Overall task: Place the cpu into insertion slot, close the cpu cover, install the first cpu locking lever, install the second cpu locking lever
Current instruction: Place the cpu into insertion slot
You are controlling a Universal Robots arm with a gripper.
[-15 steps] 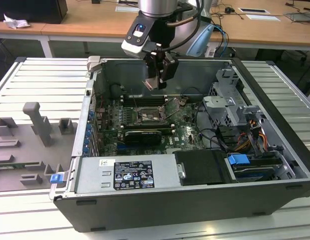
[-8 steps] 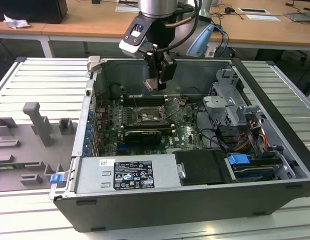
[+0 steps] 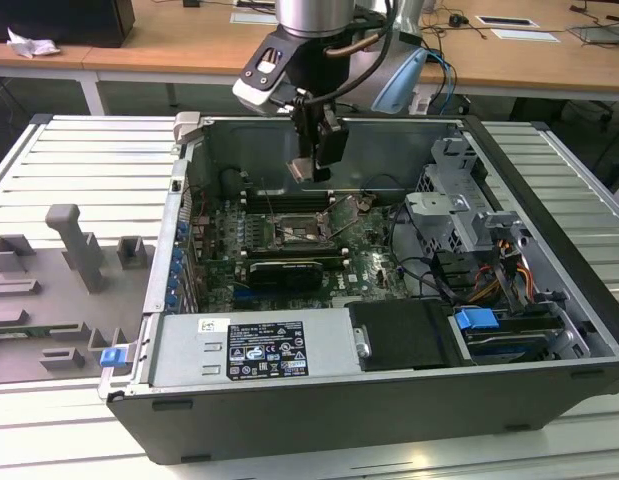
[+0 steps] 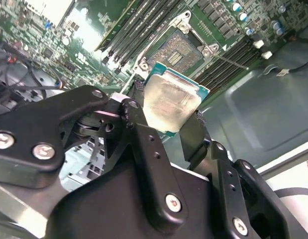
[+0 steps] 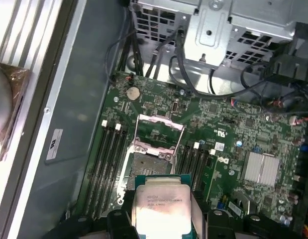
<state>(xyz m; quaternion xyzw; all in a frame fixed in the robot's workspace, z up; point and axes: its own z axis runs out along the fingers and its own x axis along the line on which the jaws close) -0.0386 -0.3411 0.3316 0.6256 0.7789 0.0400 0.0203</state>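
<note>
Between the fingertips: the cpu (image 4: pixel 171 102), a small flat square chip with a pale beige-silver metal top on a green-edged base, was clamped by two opposite edges.
Where it hung: you had it in the air inside the dark grey computer case (image 3: pixel 549 200), above the green motherboard (image 5: pixel 228 129) and clear of the board, not yet seated.
Handling, as I judged it: the chip looked light and rigid, with a smooth top that would probably slip under a loose pinch. Its underside and the socket's contacts were likely the fragile parts.
Where to hold: the bare side edges were the safe place, as you had it, keeping the top and underside free.
Tool: your black two-finger gripper (image 4: pixel 168 119) was closed on the chip, spread only as wide as the chip itself. One pad lay against each edge and nothing else touched it.
Insertion slot: the square socket (image 5: pixel 146 164) lay open and bare between the two banks of black memory slots (image 5: pixel 106 169).
Cpu cover: the thin silver-grey frame plate with a square window (image 5: pixel 159 133) stood swung up off the socket, at the side away from the chip.
Alignment: in the first wrist view the chip sat just short of the socket, roughly square to it.
</note>
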